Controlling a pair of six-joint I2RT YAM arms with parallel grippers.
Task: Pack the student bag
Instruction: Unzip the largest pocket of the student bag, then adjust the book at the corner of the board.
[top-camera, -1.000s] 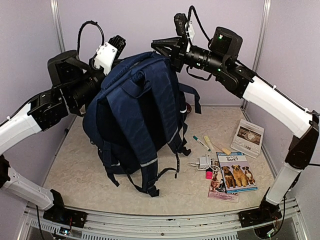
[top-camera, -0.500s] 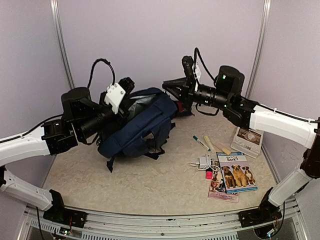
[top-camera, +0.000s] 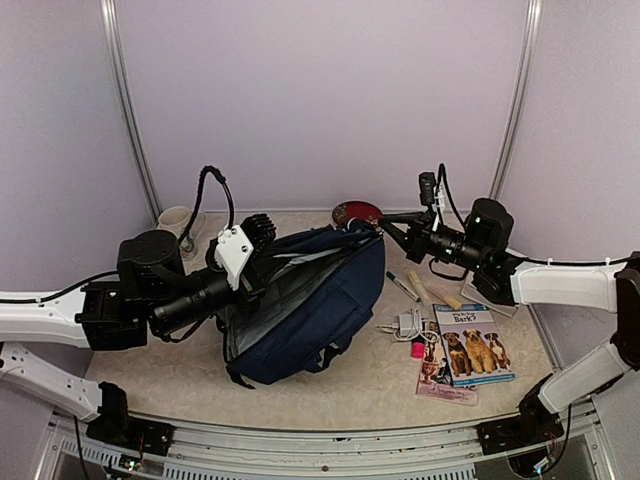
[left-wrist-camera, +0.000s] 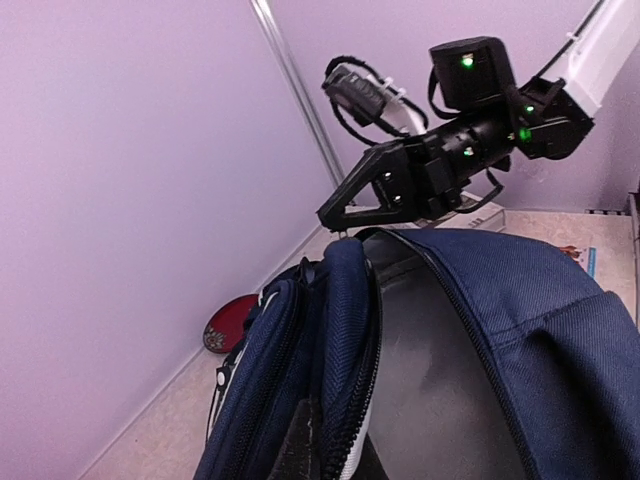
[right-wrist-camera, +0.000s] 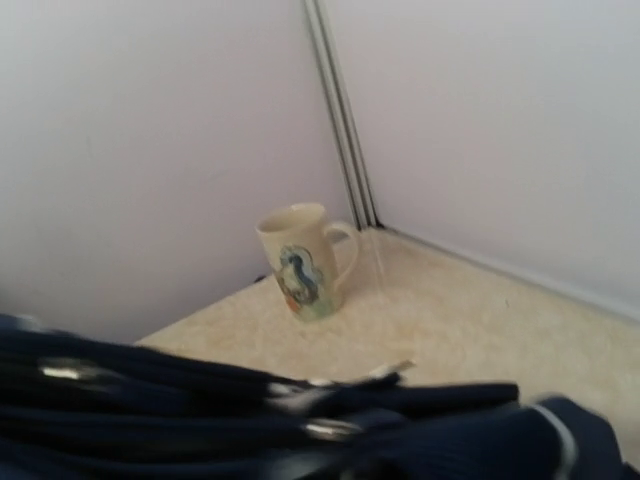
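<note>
The student bag (top-camera: 330, 300), navy blue with a grey lining, lies on the table with its main mouth pulled open between my two grippers. My left gripper (top-camera: 270, 268) is shut on the near left rim. In the left wrist view that rim and its zipper (left-wrist-camera: 350, 400) fill the bottom and the fingers are mostly hidden. My right gripper (top-camera: 383, 230) is shut on the far right end of the rim, and its tips pinch the bag's top edge in the left wrist view (left-wrist-camera: 340, 222). The right wrist view shows blurred bag fabric (right-wrist-camera: 200, 420) and a cream mug beyond it; its fingers are out of view.
A cream mug (top-camera: 178, 218) stands in the back left corner, also in the right wrist view (right-wrist-camera: 300, 260). A red bowl (top-camera: 357, 212) sits behind the bag. Right of the bag lie a marker (top-camera: 403, 286), a charger with cable (top-camera: 405, 324), a pink eraser (top-camera: 417, 349), a dog book (top-camera: 470, 343) and another book (top-camera: 497, 270).
The bag hung high between both grippers a second ago. Both arms have come down, and it now lies on the table with its mouth spread open.
</note>
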